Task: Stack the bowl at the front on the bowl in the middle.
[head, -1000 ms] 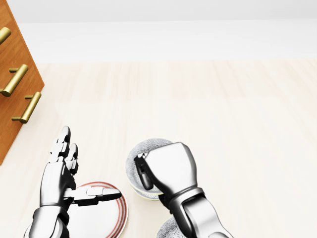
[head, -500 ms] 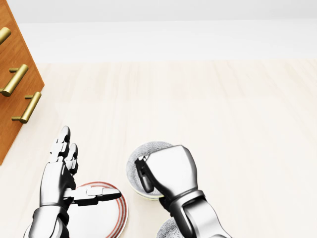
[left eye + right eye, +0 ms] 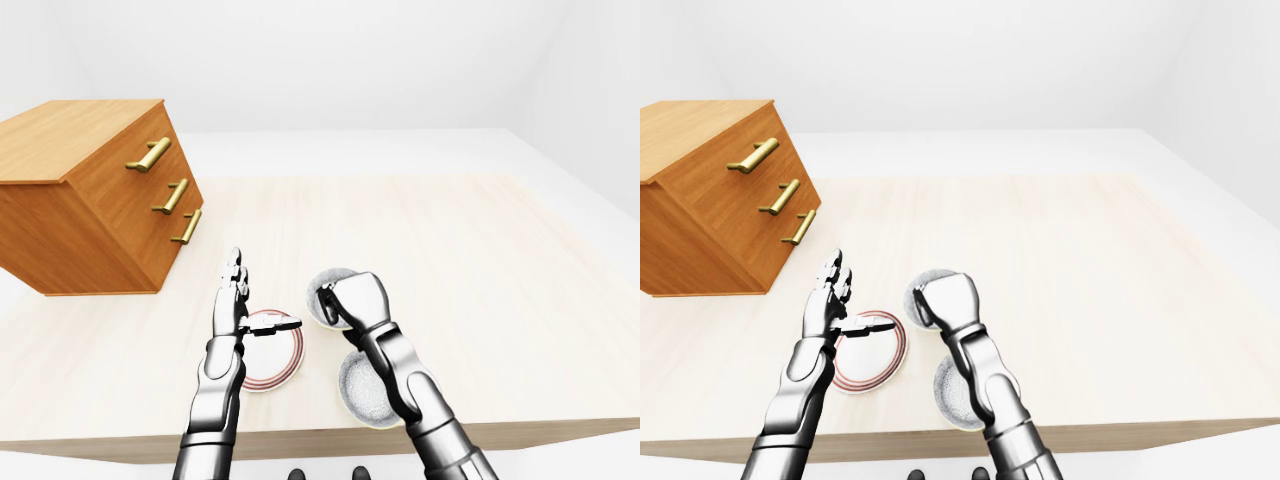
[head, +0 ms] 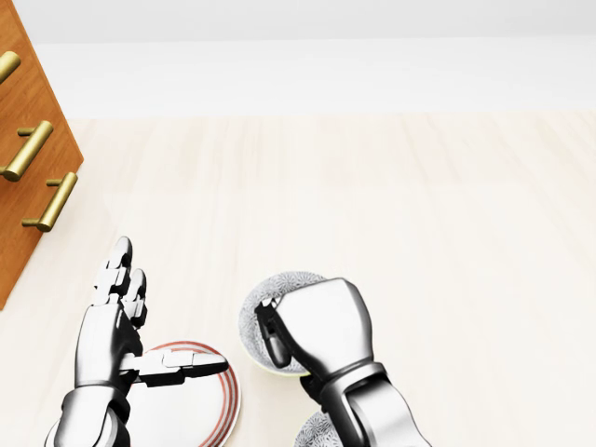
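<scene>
Speckled bowl (image 4: 250,321): right hand (image 4: 321,326) clenched on rim; left hand (image 4: 110,331) fingers spread.

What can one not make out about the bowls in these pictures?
- Upper speckled bowl: head view, the right hand covers most of it; lifted or resting, unclear.
- Lower speckled bowl: head view, cut by the bottom edge, hidden behind the right forearm.
- Red-ringed dish: head view, cut by the bottom edge, left hand partly over it.

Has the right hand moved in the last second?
Yes. The right hand, with its bowl, crept toward the head view's bottom edge, against the still red-ringed plate.
</scene>
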You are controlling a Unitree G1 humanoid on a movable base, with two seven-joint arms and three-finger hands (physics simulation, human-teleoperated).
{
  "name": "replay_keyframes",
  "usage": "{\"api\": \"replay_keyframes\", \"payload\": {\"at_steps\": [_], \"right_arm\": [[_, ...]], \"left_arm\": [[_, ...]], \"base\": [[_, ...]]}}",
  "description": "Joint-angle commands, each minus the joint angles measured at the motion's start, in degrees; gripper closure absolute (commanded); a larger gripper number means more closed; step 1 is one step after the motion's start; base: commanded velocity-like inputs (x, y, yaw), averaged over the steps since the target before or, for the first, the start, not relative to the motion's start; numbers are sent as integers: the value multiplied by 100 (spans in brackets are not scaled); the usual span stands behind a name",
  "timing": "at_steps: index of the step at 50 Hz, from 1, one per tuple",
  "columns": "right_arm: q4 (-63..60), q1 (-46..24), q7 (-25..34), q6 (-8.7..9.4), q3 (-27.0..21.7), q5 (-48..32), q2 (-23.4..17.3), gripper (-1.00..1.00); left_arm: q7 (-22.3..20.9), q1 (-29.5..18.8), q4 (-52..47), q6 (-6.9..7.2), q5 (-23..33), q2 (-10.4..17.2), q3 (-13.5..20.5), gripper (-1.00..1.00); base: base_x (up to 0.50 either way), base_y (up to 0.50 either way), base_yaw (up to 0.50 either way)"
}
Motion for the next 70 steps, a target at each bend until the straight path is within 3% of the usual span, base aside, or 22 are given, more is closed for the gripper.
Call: {"api": "replay_keyframes", "payload": {"at_steps": [1, 7, 29, 70], "right_arm": [[122, -109, -252, 0, -53, -172, 27, 100], [113, -138, -240, 0, -47, -173, 46, 100], [85, -231, -228, 0, -58, -96, 97, 100], [348, -276, -336, 0, -66, -119, 85, 100]], "left_arm": [[-5, -5, 28, -22, 0, 3, 8, -100], [0, 17, -54, 39, 0, 0, 2, -100], [-3, -20, 49, -28, -6, 8, 14, -100], [-3, -7, 27, -21, -2, 6, 8, -100]], "base": [[0, 0, 0], [0, 0, 0], [0, 0, 0], [0, 0, 0]]}}
